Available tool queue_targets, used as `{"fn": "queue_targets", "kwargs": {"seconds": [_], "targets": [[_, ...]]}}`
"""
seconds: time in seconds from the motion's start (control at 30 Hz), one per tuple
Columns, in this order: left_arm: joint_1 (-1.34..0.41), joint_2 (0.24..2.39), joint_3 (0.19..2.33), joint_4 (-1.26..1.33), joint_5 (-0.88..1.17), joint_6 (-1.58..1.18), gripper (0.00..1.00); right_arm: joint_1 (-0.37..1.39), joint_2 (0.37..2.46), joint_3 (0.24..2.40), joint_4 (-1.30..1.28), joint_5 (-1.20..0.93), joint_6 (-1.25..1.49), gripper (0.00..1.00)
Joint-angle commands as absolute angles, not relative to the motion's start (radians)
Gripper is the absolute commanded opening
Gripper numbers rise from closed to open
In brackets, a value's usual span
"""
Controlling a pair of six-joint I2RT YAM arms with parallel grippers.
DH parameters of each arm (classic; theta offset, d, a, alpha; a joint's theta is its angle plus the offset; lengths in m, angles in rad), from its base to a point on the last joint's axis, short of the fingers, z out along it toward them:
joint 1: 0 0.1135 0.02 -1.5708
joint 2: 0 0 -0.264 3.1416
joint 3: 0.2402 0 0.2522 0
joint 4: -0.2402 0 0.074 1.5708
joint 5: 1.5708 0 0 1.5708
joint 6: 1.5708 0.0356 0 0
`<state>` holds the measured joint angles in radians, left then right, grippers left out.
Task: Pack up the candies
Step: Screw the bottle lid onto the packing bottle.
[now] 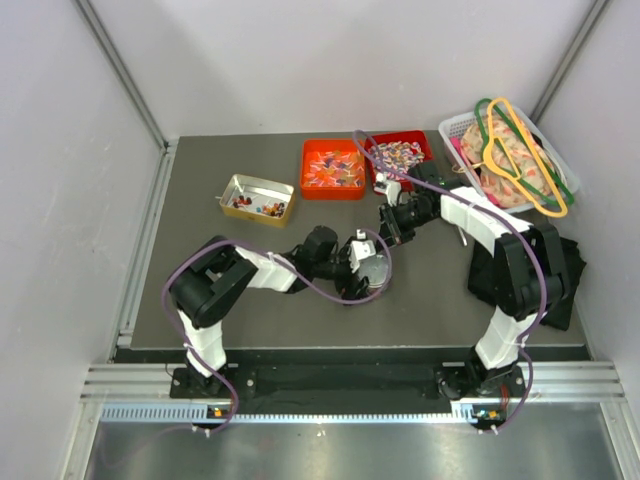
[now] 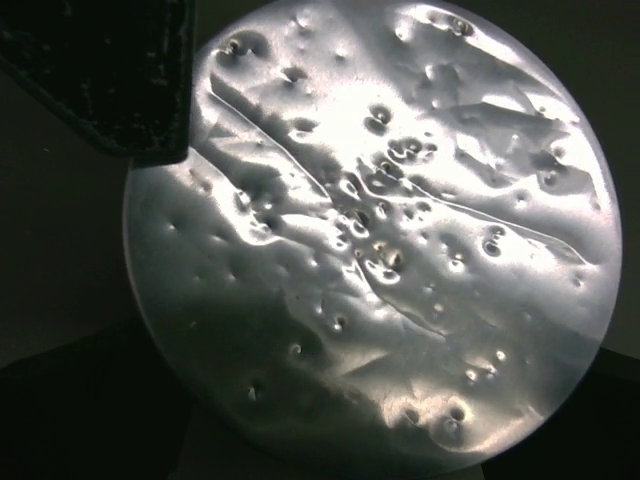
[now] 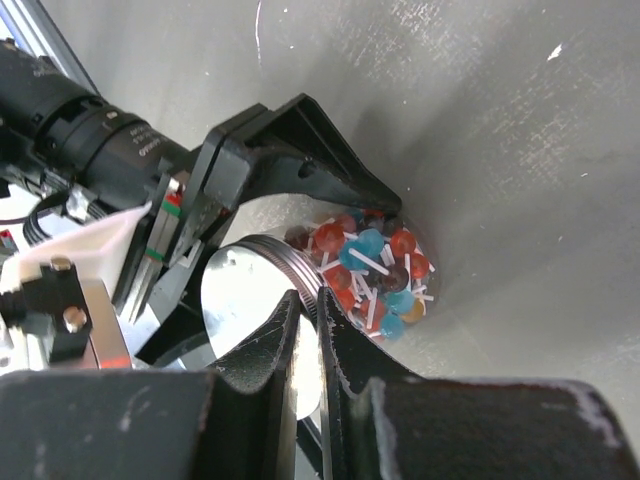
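A clear jar (image 3: 400, 300) holds round red, blue and dark candies (image 3: 372, 262) on white sticks. Its silver lid (image 3: 245, 300) has a threaded rim, and my right gripper (image 3: 318, 296) is shut on that rim. The same lid (image 2: 380, 240) fills the left wrist view, dented and shiny. My left gripper (image 1: 372, 268) stands open, spread wide around the jar's lid end; one finger (image 3: 330, 165) lies along the jar's far side and shows again as a finger (image 2: 120, 70) over the lid's edge. From above, my right gripper (image 1: 388, 228) is just behind the jar.
At the back stand an orange tray (image 1: 306, 170) and a red tray (image 1: 425, 137), both holding mixed wrapped candies. A gold tin (image 1: 257, 185) sits back left. A white basket (image 1: 455, 125) with hangers and cloth is back right, with a black block (image 1: 570, 270) beside the right arm.
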<state>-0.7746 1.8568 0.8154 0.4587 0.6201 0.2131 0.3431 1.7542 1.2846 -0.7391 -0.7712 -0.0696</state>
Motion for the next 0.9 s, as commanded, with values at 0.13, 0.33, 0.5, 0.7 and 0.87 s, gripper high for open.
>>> {"fn": "queue_targets", "kwargs": {"seconds": [0.13,0.33,0.5,0.7,0.87], "targets": [[-0.857,1.894,0.827,0.509,0.427,0.241,0.99,0.394,1.778,1.267,-0.801,-0.765,-0.092,0.08],[-0.87,1.904,0.782,0.577,0.362,0.267,0.99,0.396,1.773,1.262,-0.807,-0.755,-0.101,0.08],[-0.87,1.911,0.788,0.594,0.316,0.252,0.99,0.394,1.781,1.269,-0.813,-0.742,-0.106,0.07],[-0.87,1.904,0.778,0.604,0.272,0.241,0.99,0.385,1.766,1.259,-0.83,-0.729,-0.12,0.07],[-0.87,1.901,0.773,0.612,0.221,0.239,0.99,0.359,1.744,1.253,-0.848,-0.715,-0.135,0.07]]}}
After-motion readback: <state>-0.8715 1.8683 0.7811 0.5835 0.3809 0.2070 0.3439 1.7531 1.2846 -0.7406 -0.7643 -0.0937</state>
